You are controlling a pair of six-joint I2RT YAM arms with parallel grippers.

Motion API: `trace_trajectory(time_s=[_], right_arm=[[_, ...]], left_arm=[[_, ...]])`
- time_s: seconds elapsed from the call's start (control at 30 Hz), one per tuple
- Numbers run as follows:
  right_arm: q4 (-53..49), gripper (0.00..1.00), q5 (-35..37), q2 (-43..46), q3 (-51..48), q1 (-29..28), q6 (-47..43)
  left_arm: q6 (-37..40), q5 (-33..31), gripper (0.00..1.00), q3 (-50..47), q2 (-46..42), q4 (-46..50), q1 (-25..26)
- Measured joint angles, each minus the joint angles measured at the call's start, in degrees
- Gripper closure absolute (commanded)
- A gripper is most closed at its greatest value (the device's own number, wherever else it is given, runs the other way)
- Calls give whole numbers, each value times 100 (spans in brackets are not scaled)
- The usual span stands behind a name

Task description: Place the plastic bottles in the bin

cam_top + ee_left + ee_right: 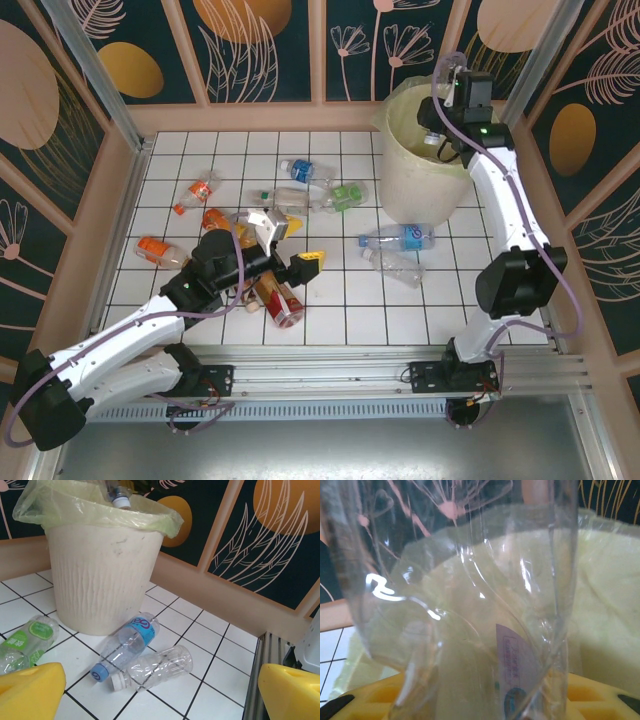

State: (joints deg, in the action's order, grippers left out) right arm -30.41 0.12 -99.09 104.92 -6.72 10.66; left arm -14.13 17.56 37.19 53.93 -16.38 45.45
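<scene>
The bin (418,170) stands at the back right, lined with a pale yellow-green bag. My right gripper (441,137) hangs over its mouth, shut on a clear crushed plastic bottle (470,605) that stands in front of the bag lining (612,590). My left gripper (293,244) is open and empty above the pile at centre left. Ahead of its yellow fingers (30,692) lie a blue-label bottle (126,644) and a clear bottle (157,666) beside the bin (105,575). Several more bottles lie across the tiles, among them an orange one (195,192) and a green one (346,195).
Wooden walls with dark patterned panels close in the tiled floor (330,310) on three sides. A metal rail (400,365) carrying both arm bases runs along the near edge. A red-brown bottle (280,300) lies beside the left arm.
</scene>
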Motion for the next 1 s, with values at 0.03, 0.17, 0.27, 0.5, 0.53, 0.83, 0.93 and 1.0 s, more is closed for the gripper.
trace_trajectory(time_s=[0.03, 0.17, 0.27, 0.5, 0.53, 0.83, 0.93, 1.0], right_arm=[[-68, 51, -31, -74, 55, 22, 13], [-330, 51, -179, -308, 120, 52, 31], [-487, 51, -319, -391, 120, 55, 35], [-769, 51, -627, -538, 120, 98, 52], [-796, 51, -671, -581, 120, 109, 70], [-973, 50, -1147, -931, 120, 251, 216], [-1043, 49, -1342, -1073, 122, 328, 267], [-1115, 48, -1486, -1191, 160, 382, 295]], left_arm=[[2, -2, 1, 0, 0, 11, 0], [17, 0, 1, 0, 0, 42, 0], [22, 0, 1, 0, 2, 61, 0], [24, 0, 1, 31, 26, 122, 0], [24, 0, 1, 33, 33, 122, 0], [39, 0, 1, 33, 50, 168, 0], [39, 0, 1, 33, 50, 173, 0], [39, 0, 1, 33, 50, 184, 0]])
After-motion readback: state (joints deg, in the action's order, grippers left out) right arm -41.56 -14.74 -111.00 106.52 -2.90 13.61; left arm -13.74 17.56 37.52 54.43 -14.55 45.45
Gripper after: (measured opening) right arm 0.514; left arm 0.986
